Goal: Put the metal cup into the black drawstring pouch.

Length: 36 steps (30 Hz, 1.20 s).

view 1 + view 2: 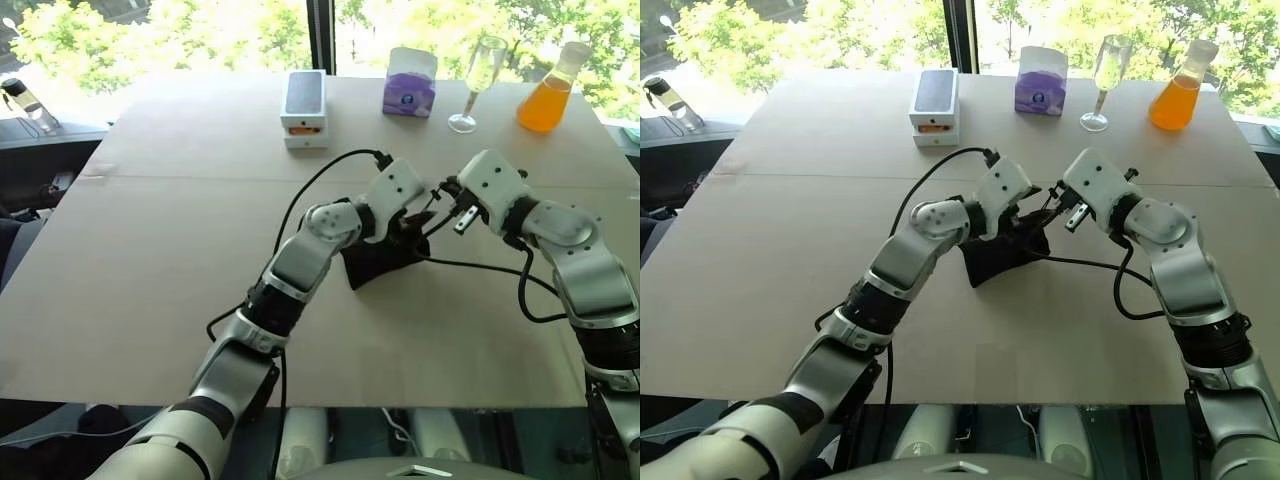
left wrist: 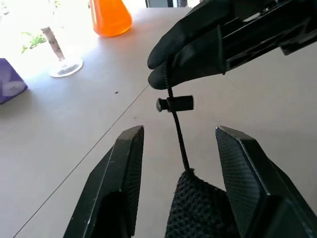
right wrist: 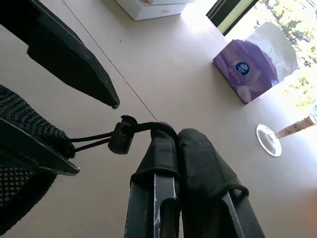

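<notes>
The black drawstring pouch (image 1: pixel 372 263) lies slumped mid-table between my two grippers. My left gripper (image 2: pixel 178 144) is open, one finger on each side of the pouch's gathered mesh mouth (image 2: pixel 195 208) without pinching it. From that mouth the thin cord (image 2: pixel 178 134) runs taut through a small black cord lock (image 3: pixel 119 138). My right gripper (image 3: pixel 176 135) is shut on the cord just past the lock and holds it a little above the table. The metal cup is hidden.
Along the far edge stand a white phone box (image 1: pixel 304 108), a purple tissue box (image 1: pixel 409 85), a tall stemmed glass (image 1: pixel 478 80) and an orange-filled flask (image 1: pixel 548 95). A small bottle (image 1: pixel 28 105) stands off the table at far left. Black cables trail from both wrists.
</notes>
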Motion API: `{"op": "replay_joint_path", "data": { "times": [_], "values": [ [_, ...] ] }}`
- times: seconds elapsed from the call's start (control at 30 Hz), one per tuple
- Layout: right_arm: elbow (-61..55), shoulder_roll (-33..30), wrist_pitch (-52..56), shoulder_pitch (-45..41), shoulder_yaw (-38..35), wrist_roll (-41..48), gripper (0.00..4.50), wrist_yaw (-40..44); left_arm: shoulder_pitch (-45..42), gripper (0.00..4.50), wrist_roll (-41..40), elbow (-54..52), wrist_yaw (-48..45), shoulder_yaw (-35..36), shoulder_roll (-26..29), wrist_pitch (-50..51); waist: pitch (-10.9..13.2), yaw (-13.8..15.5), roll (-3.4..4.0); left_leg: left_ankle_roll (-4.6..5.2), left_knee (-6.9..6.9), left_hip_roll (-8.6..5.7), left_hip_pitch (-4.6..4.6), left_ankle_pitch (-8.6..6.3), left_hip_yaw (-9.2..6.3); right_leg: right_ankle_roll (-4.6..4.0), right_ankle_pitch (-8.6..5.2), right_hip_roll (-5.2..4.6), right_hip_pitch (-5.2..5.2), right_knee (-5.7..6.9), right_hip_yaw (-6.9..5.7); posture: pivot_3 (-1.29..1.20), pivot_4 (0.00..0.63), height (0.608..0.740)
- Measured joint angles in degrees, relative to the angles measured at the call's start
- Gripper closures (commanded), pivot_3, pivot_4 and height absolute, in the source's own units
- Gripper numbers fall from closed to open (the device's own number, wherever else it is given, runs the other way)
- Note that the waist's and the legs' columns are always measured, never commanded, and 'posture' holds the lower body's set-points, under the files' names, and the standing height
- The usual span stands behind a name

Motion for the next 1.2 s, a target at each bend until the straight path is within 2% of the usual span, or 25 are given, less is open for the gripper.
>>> {"op": "replay_joint_path", "data": {
  "times": [0.17, 0.47, 0.5, 0.57, 0.6, 0.63, 0.67, 0.97, 1.2],
  "values": [
    [-0.46, 0.00, 0.40, 0.00, 0.11, 0.20, 4.50, 0.08, -1.84, 2.17, 0.90, 1.32, 0.54, 0.15, -2.83, -0.31, 0.00, -0.01, 0.00, 0.02, 0.00, 0.00, -0.01, -0.01, 0.00, 0.00, 0.00, -0.01, 0.00, -0.01, -0.01, 0.00, 0.150, 0.737],
    [-0.60, -0.02, 0.61, 0.00, 0.31, 0.19, 4.50, 0.13, -3.43, 2.17, 1.74, 3.76, 0.81, 0.32, -4.12, -0.39, 0.00, -0.03, 0.00, 0.02, 0.00, 0.00, -0.01, -0.01, 0.00, 0.00, 0.00, 0.00, 0.00, -0.01, -0.01, 0.00, 0.150, 0.737],
    [-0.62, -0.02, 0.64, 0.00, 0.31, 0.19, 4.50, 0.13, -3.57, 2.70, 1.76, 4.30, 0.98, 0.40, -4.30, -0.40, 0.00, -0.03, 0.00, 0.02, 0.00, 0.00, -0.01, -0.01, 0.01, 0.00, 0.00, 0.00, 0.00, -0.01, 0.00, 0.00, 0.150, 0.737],
    [-0.64, -0.02, 0.67, 0.00, 0.31, 0.19, 4.50, 0.13, -3.81, 3.24, 1.76, 5.10, 1.24, 0.63, -4.67, -0.43, 0.00, -0.03, 0.00, 0.02, 0.00, 0.00, -0.01, -0.01, 0.00, 0.00, 0.00, 0.00, 0.00, -0.01, -0.01, 0.00, 0.150, 0.737],
    [-0.66, -0.02, 0.70, 0.00, 0.31, 0.18, 4.50, 0.12, -4.14, 3.92, 1.78, 5.77, 1.36, 0.94, -4.82, -0.47, 0.00, -0.03, 0.00, 0.02, 0.00, 0.00, 0.00, -0.01, 0.00, 0.00, 0.00, 0.00, 0.00, -0.01, -0.01, 0.00, 0.150, 0.737],
    [-0.67, -0.02, 0.70, 0.00, 0.31, 0.18, 4.50, 0.11, -4.18, 4.28, 1.76, 5.96, 1.31, 1.11, -4.83, -0.48, 0.00, -0.03, 0.00, 0.02, 0.00, 0.00, 0.00, -0.01, 0.00, 0.00, 0.00, 0.00, 0.00, -0.01, -0.01, 0.00, 0.150, 0.737],
    [-0.68, -0.02, 0.72, 0.00, 0.32, 0.19, 4.50, 0.11, -4.18, 4.36, 1.76, 6.11, 1.28, 1.20, -4.89, -0.51, 0.00, -0.03, 0.00, 0.02, 0.00, 0.00, -0.01, -0.01, 0.00, 0.00, 0.00, 0.00, 0.00, -0.01, -0.01, 0.00, 0.150, 0.737],
    [-1.07, -0.02, 0.81, 0.00, 0.31, 0.14, 4.50, -0.20, -3.93, 4.36, 1.63, 5.73, 0.72, 1.44, -4.89, -0.05, 0.00, -0.04, 0.00, 0.02, 0.00, 0.01, 0.00, -0.01, 0.01, 0.00, 0.00, 0.00, 0.00, -0.01, 0.00, 0.00, 0.150, 0.737],
    [2.86, -0.20, 0.85, -1.37, -0.87, 0.08, 4.50, -2.49, 1.74, 4.36, 0.11, 1.38, -1.06, 2.85, -1.45, 6.04, 0.00, -0.13, 0.00, 0.01, 0.01, 0.04, 0.02, -0.01, 0.02, 0.00, 0.00, -0.01, 0.00, 0.03, 0.01, 0.00, 0.150, 0.737]
  ]
}}
